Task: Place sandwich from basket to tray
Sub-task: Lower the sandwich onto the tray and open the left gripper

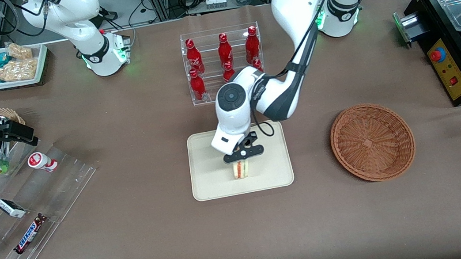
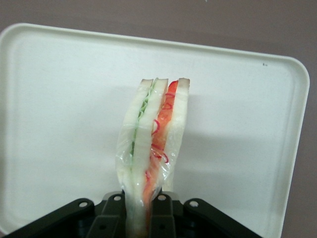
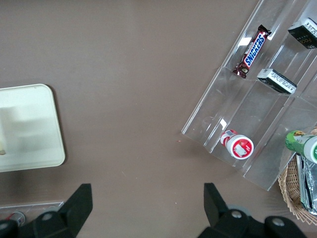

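One brown table (image 1: 148, 247), cabled racks upper frame. Mid-frame: gripper (image 1: 243, 158) clenched on sandwich (image 1: 240, 169) over tray (image 1: 211, 185); basket (image 1: 372, 142) beside; cola rack (image 1: 224, 61) above.

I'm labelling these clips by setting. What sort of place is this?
Likely a lab mock-up of a snack counter. Red bottles stand in a clear rack, a Snickers bar lies on an acrylic stepped rack, and cabling runs along the table's edge. The gripper holds the sandwich over the tray.
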Action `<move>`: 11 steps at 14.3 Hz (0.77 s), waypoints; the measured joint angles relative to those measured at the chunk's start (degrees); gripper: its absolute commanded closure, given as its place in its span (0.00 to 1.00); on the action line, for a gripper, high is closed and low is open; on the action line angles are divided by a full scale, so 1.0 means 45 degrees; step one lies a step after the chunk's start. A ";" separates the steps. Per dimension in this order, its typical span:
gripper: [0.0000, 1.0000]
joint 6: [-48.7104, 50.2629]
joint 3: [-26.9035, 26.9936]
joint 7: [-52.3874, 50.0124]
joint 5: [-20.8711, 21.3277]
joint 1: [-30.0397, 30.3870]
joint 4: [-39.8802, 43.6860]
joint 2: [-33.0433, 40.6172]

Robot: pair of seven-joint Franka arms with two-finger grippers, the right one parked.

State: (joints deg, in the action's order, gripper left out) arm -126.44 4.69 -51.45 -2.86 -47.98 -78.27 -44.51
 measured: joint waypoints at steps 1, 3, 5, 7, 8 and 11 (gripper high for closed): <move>0.90 -0.0080 0.0000 -0.0005 0.0000 -0.0061 0.0035 -0.0182; 0.68 -0.0111 0.0021 -0.0051 0.0000 -0.0073 0.0083 -0.0446; 0.00 -0.0116 0.0057 -0.0358 0.0000 -0.0071 0.0105 -0.0539; 0.00 -0.0123 0.0089 -0.0717 0.0000 -0.0070 0.0257 -0.0498; 0.00 -0.0114 0.0109 -0.0798 0.0000 -0.0064 0.0417 -0.0384; 0.00 0.0718 0.0202 -0.0882 0.0002 -0.0035 0.0796 0.0659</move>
State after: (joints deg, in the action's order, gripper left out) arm -123.20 5.60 -55.41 -2.85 -48.14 -74.69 -41.55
